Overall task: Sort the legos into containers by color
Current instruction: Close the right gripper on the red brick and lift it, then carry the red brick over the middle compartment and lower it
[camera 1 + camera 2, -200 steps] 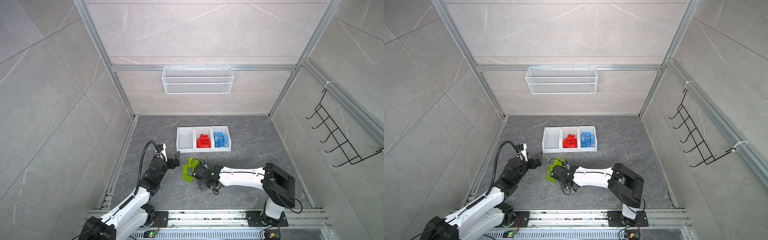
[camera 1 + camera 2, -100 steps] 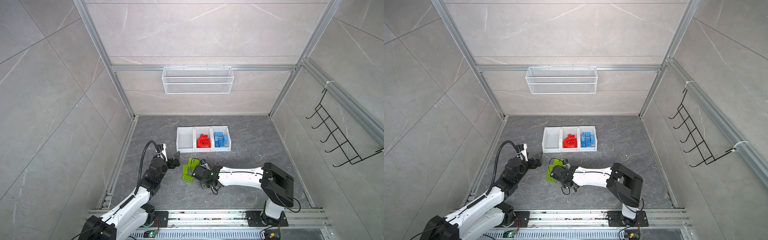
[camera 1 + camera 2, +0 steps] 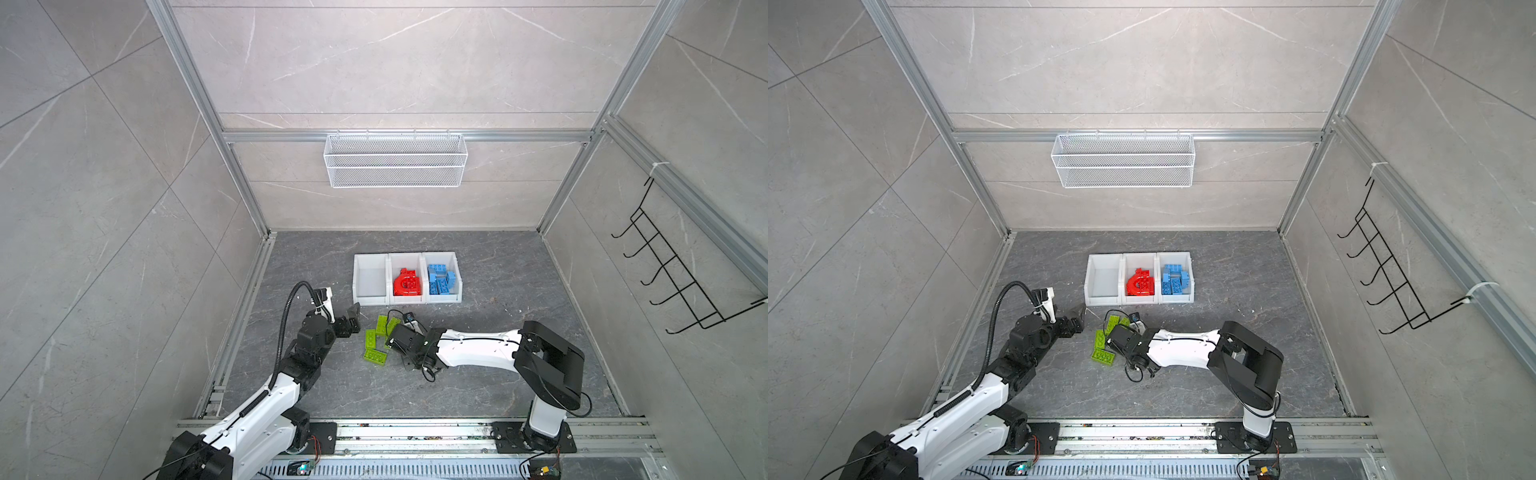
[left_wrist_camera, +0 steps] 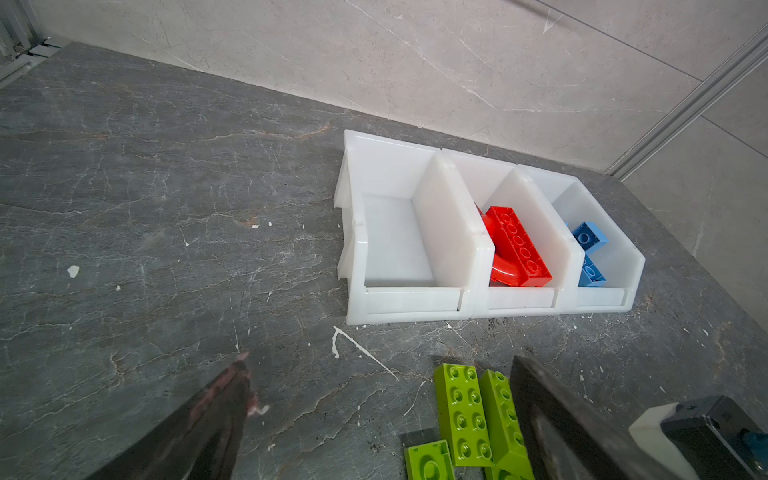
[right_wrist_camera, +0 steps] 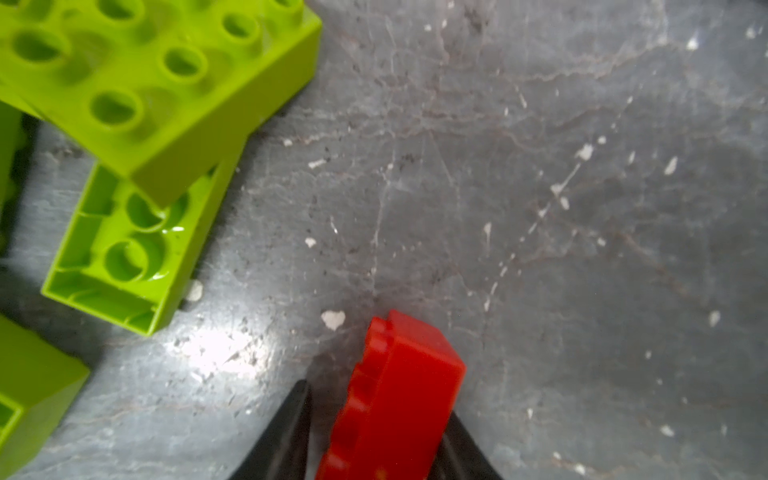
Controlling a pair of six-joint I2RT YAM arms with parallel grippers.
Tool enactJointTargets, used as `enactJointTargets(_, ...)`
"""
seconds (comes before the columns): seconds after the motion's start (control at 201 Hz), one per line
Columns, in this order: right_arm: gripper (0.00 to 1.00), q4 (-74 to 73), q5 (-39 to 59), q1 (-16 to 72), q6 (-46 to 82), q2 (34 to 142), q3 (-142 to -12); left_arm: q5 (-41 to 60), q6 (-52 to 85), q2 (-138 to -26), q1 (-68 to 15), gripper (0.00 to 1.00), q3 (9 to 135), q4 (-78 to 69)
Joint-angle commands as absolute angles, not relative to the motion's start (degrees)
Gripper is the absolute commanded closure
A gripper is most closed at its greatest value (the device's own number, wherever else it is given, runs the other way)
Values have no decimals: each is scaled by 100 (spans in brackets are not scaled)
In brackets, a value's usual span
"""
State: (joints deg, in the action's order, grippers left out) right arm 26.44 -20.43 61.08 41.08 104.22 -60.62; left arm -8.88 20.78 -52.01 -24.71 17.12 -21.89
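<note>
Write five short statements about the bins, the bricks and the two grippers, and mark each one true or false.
1. The left bin, as seen in both top views, is empty. True.
2. The green bricks lie in the middle bin. False: they lie on the floor in front of the bins, and the middle bin holds red bricks.
3. The right gripper holds a red brick between its fingers. True.
4. The left gripper is shut on a green brick. False: it is open and holds nothing.
5. Blue bricks sit in the right bin. True.
</note>
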Motion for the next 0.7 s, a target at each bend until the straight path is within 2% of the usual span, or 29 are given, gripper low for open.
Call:
enactJointTargets(0.0, 64, 2828, -2108, 6065, 4100, 10342, -5845, -914, 1991, -5158, -2426, 0, 1821, -2399)
enactJointTargets(0.085, 70, 2868, -2126, 6064, 4100, 10222, -5847, -893, 2004, -5158, -2425, 0, 1814, -2408)
enactJointTargets(0.289, 79, 2754, -2074, 6023, 3902, 9886, -5917, -937, 2006, -5158, -2426, 0, 1802, -2408)
enactJointTargets(0.508, 81, 2232, -1376, 5580, 3332, 9620, -6194, -998, 2019, -5118, -2421, 0, 1790, -2399)
enactJointTargets(0.692, 82, 2119, -787, 4821, 2842, 9903, -7156, -1054, 2021, -5048, -2426, 0, 1806, -2340)
